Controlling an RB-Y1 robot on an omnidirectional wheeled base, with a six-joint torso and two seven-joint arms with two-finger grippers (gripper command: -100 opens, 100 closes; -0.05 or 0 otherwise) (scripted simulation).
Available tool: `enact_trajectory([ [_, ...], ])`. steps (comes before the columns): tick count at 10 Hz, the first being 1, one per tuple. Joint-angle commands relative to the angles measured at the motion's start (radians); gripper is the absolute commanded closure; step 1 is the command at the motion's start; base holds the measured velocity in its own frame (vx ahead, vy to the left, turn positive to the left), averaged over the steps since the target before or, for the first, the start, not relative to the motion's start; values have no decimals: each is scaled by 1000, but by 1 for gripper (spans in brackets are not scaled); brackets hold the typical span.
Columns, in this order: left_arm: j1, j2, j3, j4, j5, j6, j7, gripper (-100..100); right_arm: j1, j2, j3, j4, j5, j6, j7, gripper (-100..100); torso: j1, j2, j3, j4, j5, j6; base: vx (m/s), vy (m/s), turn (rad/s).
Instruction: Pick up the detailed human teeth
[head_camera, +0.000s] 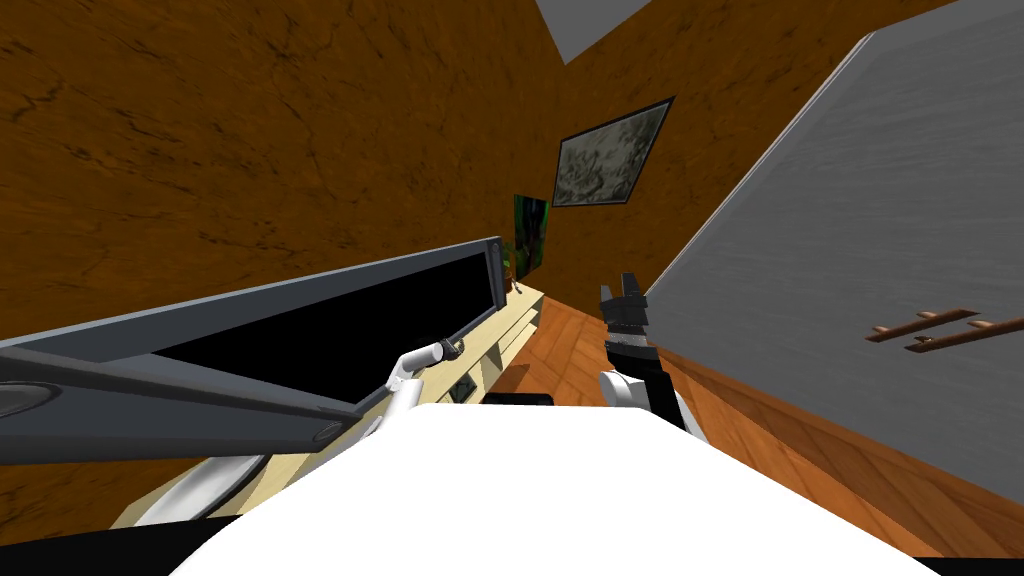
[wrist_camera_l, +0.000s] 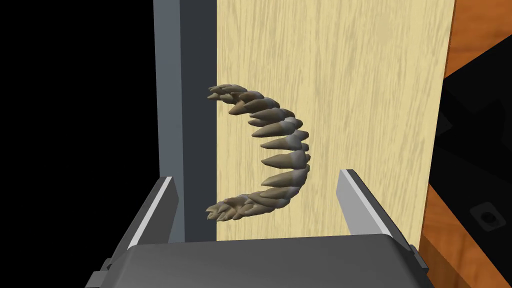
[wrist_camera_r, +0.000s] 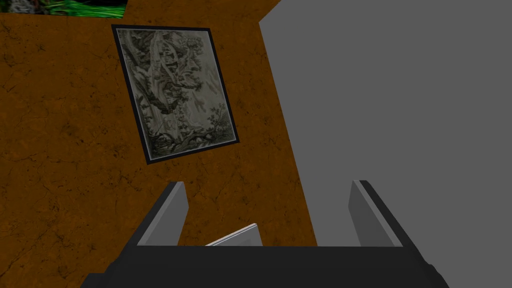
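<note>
The teeth (wrist_camera_l: 282, 150) are a brownish arc of pointed teeth lying on a light wood top (wrist_camera_l: 350, 75), right against the grey frame of a television (wrist_camera_l: 185, 100). My left gripper (wrist_camera_l: 257, 175) is open just short of them, and the near end of the arc lies between its fingers without touching them. In the head view the left gripper (head_camera: 452, 347) reaches to the cabinet's top beside the screen. My right gripper (head_camera: 618, 285) is raised over the floor, open and holding nothing (wrist_camera_r: 269, 183).
A wide television (head_camera: 330, 340) with a black screen stands on the long light wood cabinet (head_camera: 520, 315), close on my left. A grey wall (head_camera: 850, 250) runs along the right. Orange wooden floor (head_camera: 560, 350) lies between them.
</note>
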Motion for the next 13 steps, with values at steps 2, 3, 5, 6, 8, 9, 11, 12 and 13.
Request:
enact_trajectory([
  [2, 9, 3, 6, 32, 10, 49, 15, -100, 0, 0, 0, 0, 0, 0, 0, 0, 0, 1, 0, 0, 0, 0, 57, 11, 20],
  [3, -9, 8, 7, 45, 9, 30, 10, -100, 0, 0, 0, 0, 0, 0, 0, 0, 0, 2, 1, 0, 0, 0, 3, -5, 10],
  [5, -59, 11, -3, 99, 2, -10, 17, -100, 0, 0, 0, 0, 0, 0, 0, 0, -1, 5, 3, 1, 0, 0, -17, 4, 49],
  [6, -79, 11, -3, 113, 2, -10, 17, -100, 0, 0, 0, 0, 0, 0, 0, 0, 0, 7, 4, 1, 0, 0, -38, 15, 43],
  [8, -79, 11, -3, 154, 2, -10, 17, -100, 0, 0, 0, 0, 0, 0, 0, 0, 0, 7, 4, 1, 0, 0, -14, 9, -9],
  [9, -128, 13, -13, 194, -6, -52, 22, -100, 0, 0, 0, 0, 0, 0, 0, 0, 0, 6, 4, 1, 0, 0, -38, 18, 89],
  [11, -149, 13, -13, 244, -6, -52, 22, -100, 0, 0, 0, 0, 0, 0, 0, 0, 0, 8, 4, 2, 0, 0, -27, 12, 23],
  [12, -149, 13, -13, 260, -6, -52, 22, -100, 0, 0, 0, 0, 0, 0, 0, 0, 0, 7, 4, 1, 0, 0, 0, 0, 0],
  [13, -194, 16, -22, 289, -13, -93, 28, -100, 0, 0, 0, 0, 0, 0, 0, 0, -1, 6, 4, 1, 0, 0, -31, 11, 75],
])
